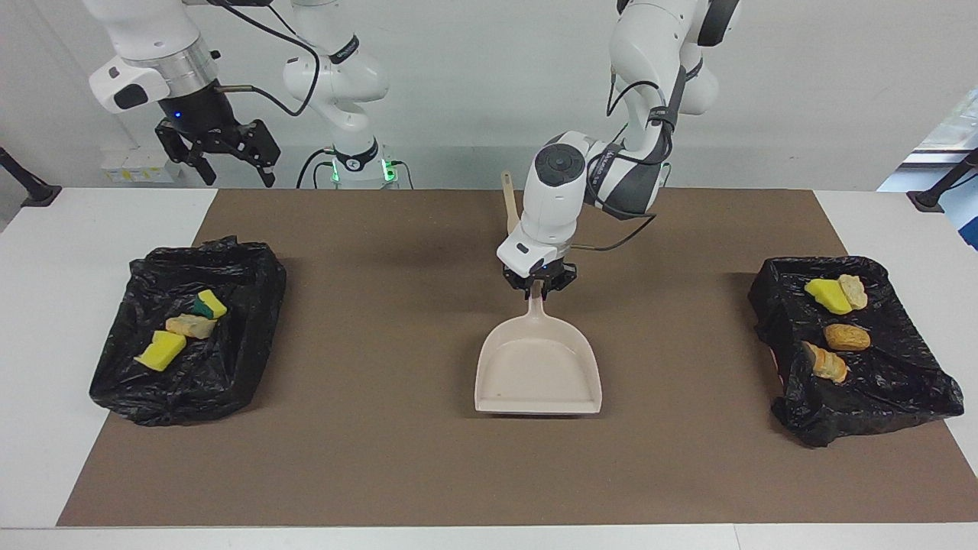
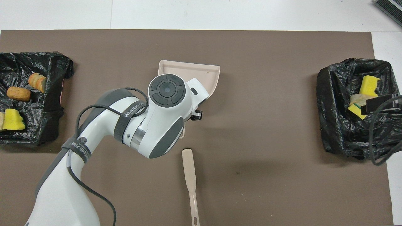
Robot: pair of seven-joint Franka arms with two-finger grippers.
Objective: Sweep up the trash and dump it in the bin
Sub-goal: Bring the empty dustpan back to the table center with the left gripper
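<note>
The beige dustpan is held flat and empty just above the middle of the brown mat. It also shows in the overhead view, partly under my left arm. My left gripper is shut on the dustpan's handle. The trash lies in two black-lined bins. The bin at the right arm's end holds a yellow sponge, a bread piece and a green-backed sponge. The bin at the left arm's end holds a yellow sponge and three bread pieces. My right gripper is open, raised high, and waits.
The beige brush lies on the mat nearer to the robots than the dustpan. In the facing view its handle shows beside my left arm. White table borders the mat at both ends.
</note>
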